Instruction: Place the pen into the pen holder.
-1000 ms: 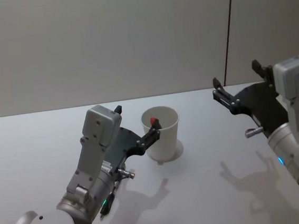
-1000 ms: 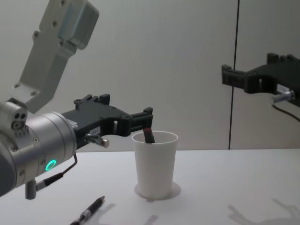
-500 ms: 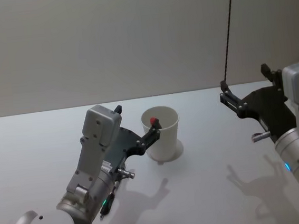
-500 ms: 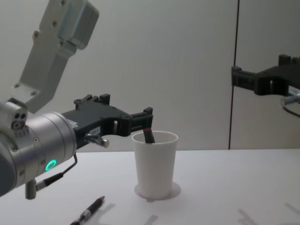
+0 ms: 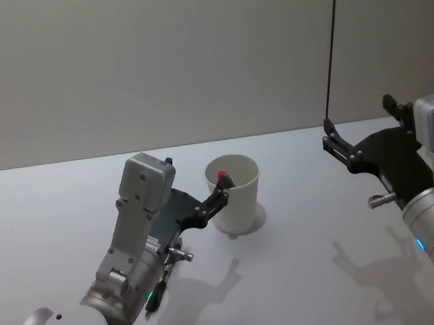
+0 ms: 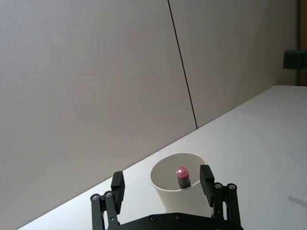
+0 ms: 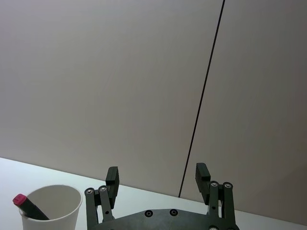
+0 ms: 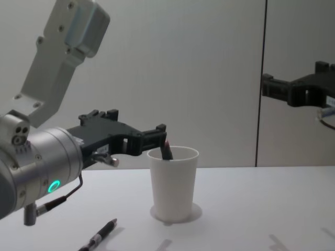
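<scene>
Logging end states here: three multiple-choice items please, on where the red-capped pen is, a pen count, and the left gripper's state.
1. Where is the red-capped pen? A in the pen holder; B flat on the table; C behind the holder.
2. Pens in the chest view? A one; B two; C three.
3. The left gripper is: A open; B shut on the pen; C shut empty.
1A, it leans inside the cup; 2B, a second pen lies on the table; 3A, its fingers stand apart.
</scene>
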Action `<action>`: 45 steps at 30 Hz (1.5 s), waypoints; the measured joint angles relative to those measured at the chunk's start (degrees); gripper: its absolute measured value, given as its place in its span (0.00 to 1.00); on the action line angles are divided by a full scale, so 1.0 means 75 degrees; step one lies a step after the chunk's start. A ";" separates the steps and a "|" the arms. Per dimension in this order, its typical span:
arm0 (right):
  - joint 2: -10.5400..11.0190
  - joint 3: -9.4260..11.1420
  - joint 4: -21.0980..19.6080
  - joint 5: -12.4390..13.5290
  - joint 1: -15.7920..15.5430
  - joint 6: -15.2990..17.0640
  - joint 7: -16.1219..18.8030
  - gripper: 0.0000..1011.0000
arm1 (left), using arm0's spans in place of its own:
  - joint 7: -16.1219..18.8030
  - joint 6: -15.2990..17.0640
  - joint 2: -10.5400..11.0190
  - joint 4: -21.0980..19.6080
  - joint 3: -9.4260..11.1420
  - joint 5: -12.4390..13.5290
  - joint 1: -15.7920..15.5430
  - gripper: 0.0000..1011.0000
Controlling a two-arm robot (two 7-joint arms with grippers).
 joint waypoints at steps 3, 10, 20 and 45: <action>0.0002 0.0000 -0.0012 0.0003 -0.0011 0.0006 -0.0007 0.99 | 0.0034 0.0108 0.0035 -0.0030 -0.0024 -0.0016 0.0030 0.99; 0.0007 0.0000 -0.0030 0.0007 -0.0025 0.0014 -0.0020 0.99 | -0.0055 0.0251 0.0182 -0.0037 -0.0140 -0.0131 0.0096 0.99; 0.0013 -0.0001 -0.0041 0.0007 -0.0034 0.0023 -0.0029 0.99 | -0.0267 0.0585 0.0385 0.0008 -0.0314 -0.0316 0.0171 0.99; 0.0014 -0.0001 -0.0052 0.0006 -0.0043 0.0023 -0.0035 0.99 | -0.0300 0.1933 0.0531 -0.0141 -0.0564 -0.0979 0.0292 0.99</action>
